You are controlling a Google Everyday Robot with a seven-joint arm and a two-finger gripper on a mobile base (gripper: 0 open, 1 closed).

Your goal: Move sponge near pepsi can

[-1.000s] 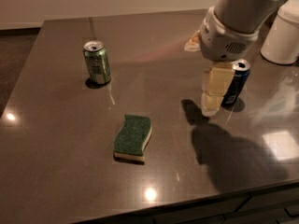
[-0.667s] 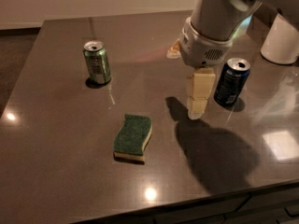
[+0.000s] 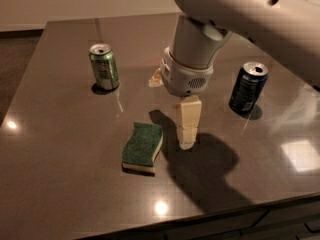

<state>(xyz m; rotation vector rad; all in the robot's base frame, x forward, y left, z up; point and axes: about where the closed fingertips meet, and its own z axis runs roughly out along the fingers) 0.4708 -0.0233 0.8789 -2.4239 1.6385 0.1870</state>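
A dark, glossy worktop (image 3: 65, 134) carries three things. The sponge (image 3: 143, 146) lies flat near the middle of its front half, with the dark green scrub side up and the pale yellow foam showing along its near and right edges. It lies a little askew, its long side running from the near left towards the far right.

The gripper (image 3: 187, 140) hangs just to the right of the sponge, pointing straight down, with a narrow strip of bare worktop between the two. It shows as two cream-coloured fingers, one below the round white wrist housing (image 3: 187, 69) and the other's tip behind it to the left. The jaws are apart, and they hold nothing. The tip does not touch the worktop. The thick white arm (image 3: 250, 14) comes in from the upper right and throws a broad shadow (image 3: 205, 171) on the surface to the right of the sponge.

The pepsi can (image 3: 247, 87) stands upright further back and to the right, well apart from the sponge, with the gripper between them. A green soda can (image 3: 104, 67) stands upright at the back left, also well apart from the sponge. Bright spots of reflected light lie on the surface near the front edge and at the far left
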